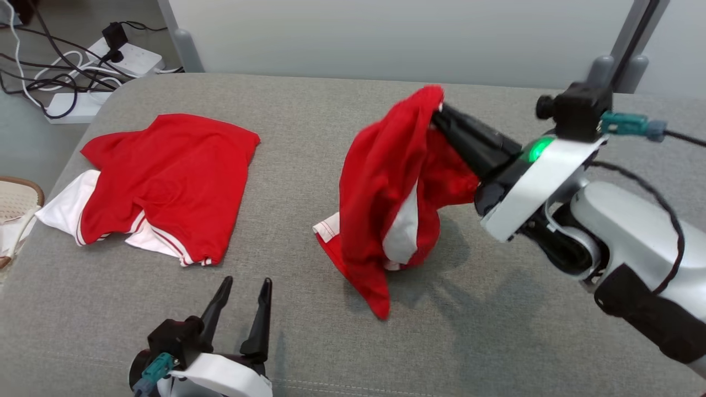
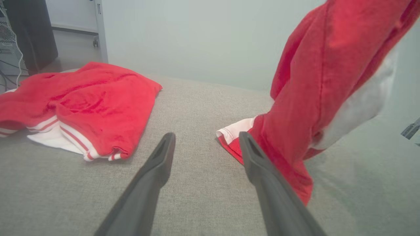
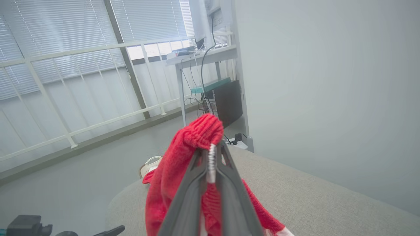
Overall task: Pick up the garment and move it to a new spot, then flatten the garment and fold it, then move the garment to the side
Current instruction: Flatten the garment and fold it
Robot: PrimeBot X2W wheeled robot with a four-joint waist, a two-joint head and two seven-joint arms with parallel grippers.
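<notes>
Garment [image 1: 386, 193]: red, pinched at its top by right hand [image 3: 212, 154], hem touching table [image 1: 496, 342] below.
Left hand [image 1: 246, 284]: fingers wide, empty; other red garment [image 1: 176, 171] ahead-left.

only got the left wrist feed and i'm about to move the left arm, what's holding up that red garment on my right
Observer: The right end effector is shut on a ribbed red edge at the top of the hanging garment.
Operator: where does that arm come in from
Observer: In the head view the right arm reaches in from the right, above the grey cushion, with the end effector aimed left and toward the far side.
</notes>
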